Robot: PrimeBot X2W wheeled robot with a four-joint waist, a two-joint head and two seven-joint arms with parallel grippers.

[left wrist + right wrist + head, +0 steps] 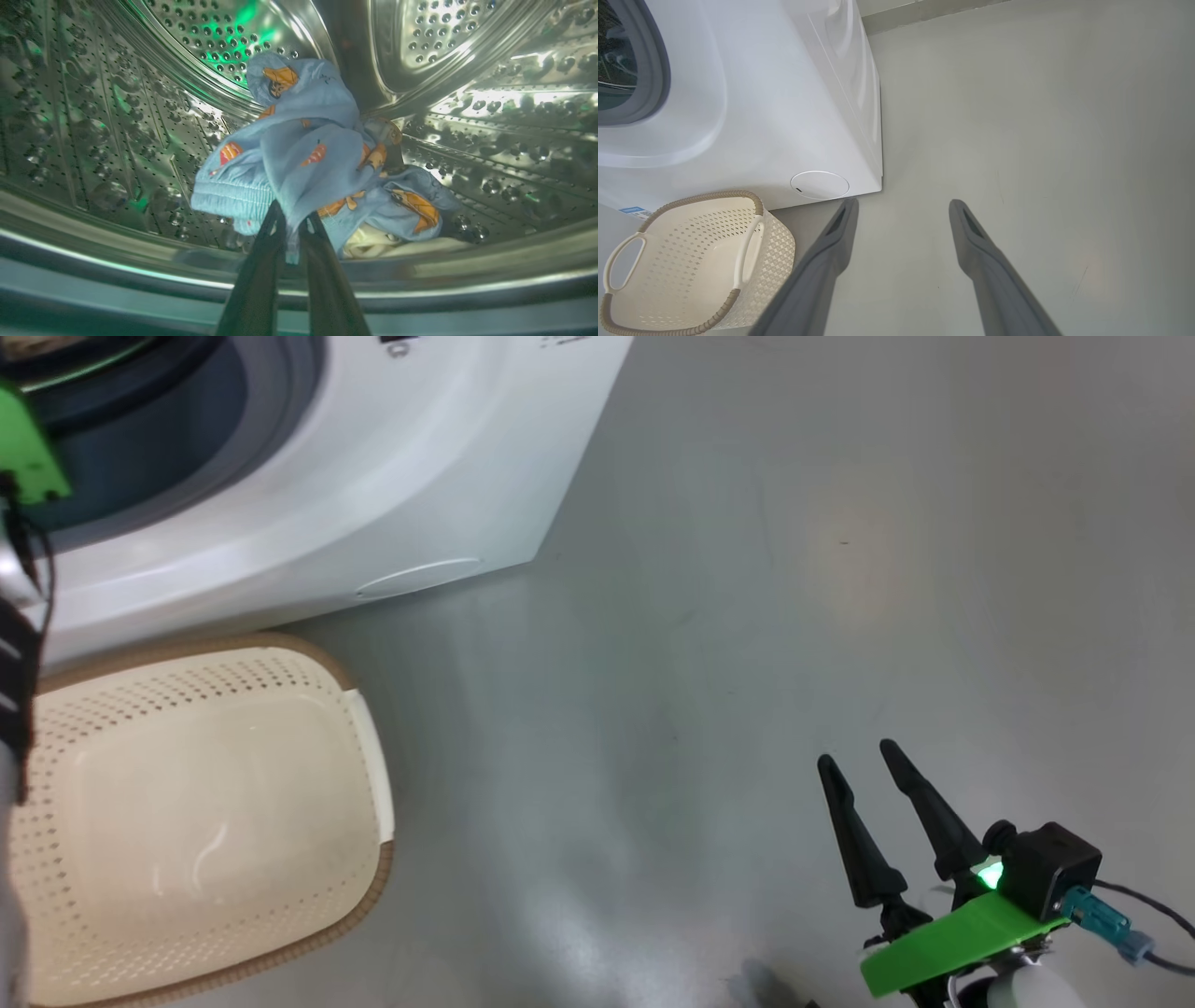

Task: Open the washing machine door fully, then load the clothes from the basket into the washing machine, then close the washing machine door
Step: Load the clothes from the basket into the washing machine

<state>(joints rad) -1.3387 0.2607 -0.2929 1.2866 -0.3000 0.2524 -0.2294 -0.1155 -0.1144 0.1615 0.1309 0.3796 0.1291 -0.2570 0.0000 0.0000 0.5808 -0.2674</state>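
The clothes [308,154] are being pinched by the nearly closed left gripper [293,213] inside the drum [467,37] of the washing machine [373,476]. The basket [372,887] is being found bare; the right gripper [857,753] is being held wide open, empty. Release and door closing are being judged outstanding.

- Dark, long-fingered left gripper [293,215]: fingers nearly together, pinching a fold of the light-blue printed clothes [308,140].
- Dark, long-fingered right gripper [856,753]: fingers spread wide, empty, pointing up the head view at lower right.
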